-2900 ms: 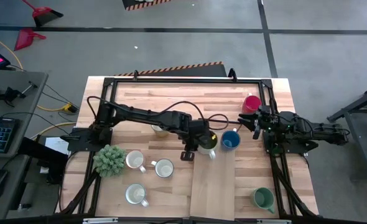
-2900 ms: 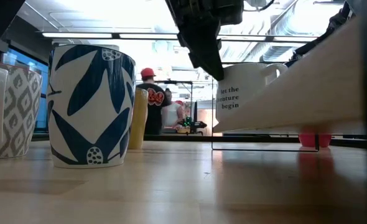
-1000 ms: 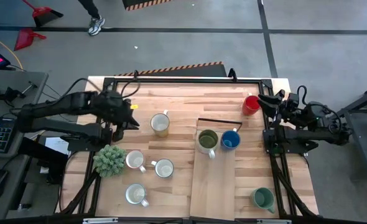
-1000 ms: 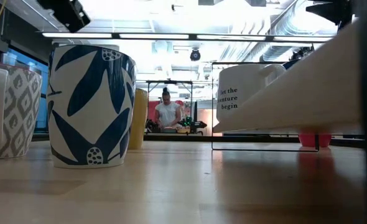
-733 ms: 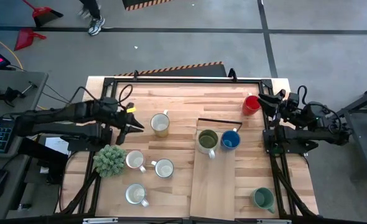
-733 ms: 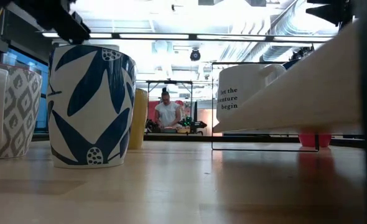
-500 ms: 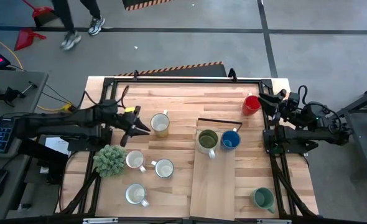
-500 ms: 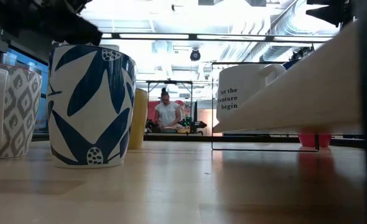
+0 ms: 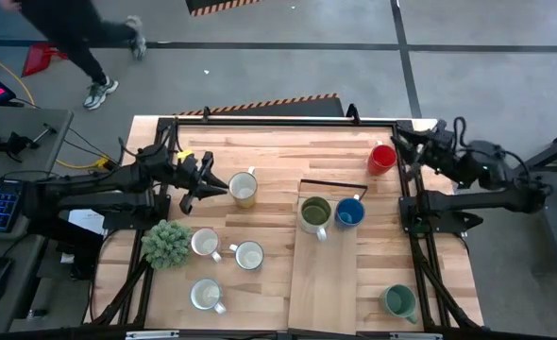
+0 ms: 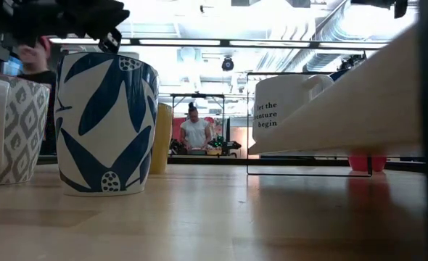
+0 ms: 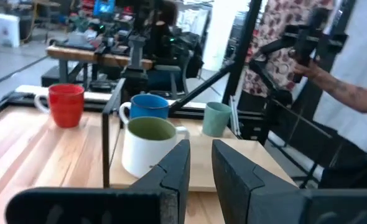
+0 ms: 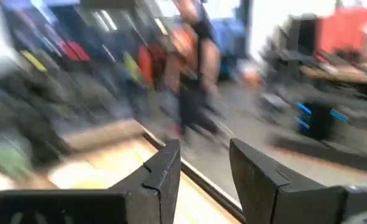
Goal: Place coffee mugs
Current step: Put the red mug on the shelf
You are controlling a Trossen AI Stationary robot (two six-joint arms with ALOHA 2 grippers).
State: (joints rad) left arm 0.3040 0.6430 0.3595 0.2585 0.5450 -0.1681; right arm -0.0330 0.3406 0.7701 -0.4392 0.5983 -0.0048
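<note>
Mugs, eight, on a wooden table [image 9: 269,156]. Olive mug [image 9: 315,214] and blue mug [image 9: 349,212] touching side by side on a raised board [image 9: 322,283] at centre. Red mug [image 9: 382,158] at the far right corner. Teal mug [image 9: 399,302] at the near right corner. Cream mug [image 9: 244,188] left of centre. Three white mugs [image 9: 248,255] grouped at near left, beside a plant [image 9: 166,243]. Left gripper [image 9: 210,187] well above the level of the cream mug, apart from it, fingers [image 11: 177,168] narrowly parted, holding nothing. Right gripper [image 9: 398,141] near the red mug, not touching, jaws parted with nothing between. A person [image 10: 195,134] stands in the room behind.
</note>
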